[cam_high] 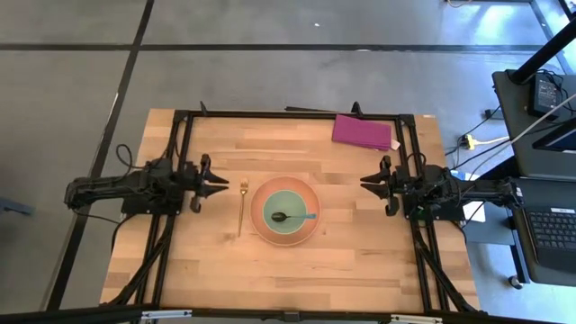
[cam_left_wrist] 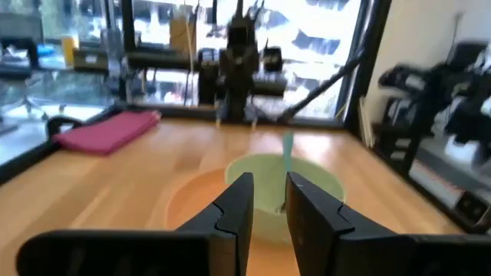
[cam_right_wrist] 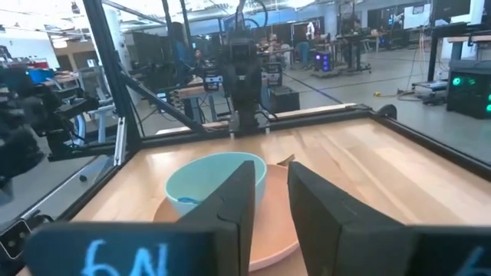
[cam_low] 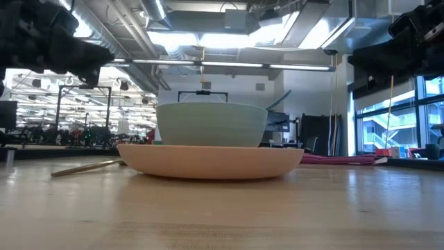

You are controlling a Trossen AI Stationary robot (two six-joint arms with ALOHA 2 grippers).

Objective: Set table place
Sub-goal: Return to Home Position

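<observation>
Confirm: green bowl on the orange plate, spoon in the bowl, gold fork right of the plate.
Wrong side: the high view shows the gold fork left of the orange plate. The green bowl and spoon are as stated.

Bright ceiling strip lights [cam_low: 229, 38] glare overhead in the low view; the light wood butcher-block desk [cam_high: 360, 261] is evenly lit, shadows faint.

I see the green bowl [cam_high: 286, 200] on the orange plate [cam_high: 260, 212], spoon [cam_high: 292, 217] inside. The fork [cam_high: 241, 207] lies just beside the plate, toward my left gripper [cam_high: 224, 185].
</observation>
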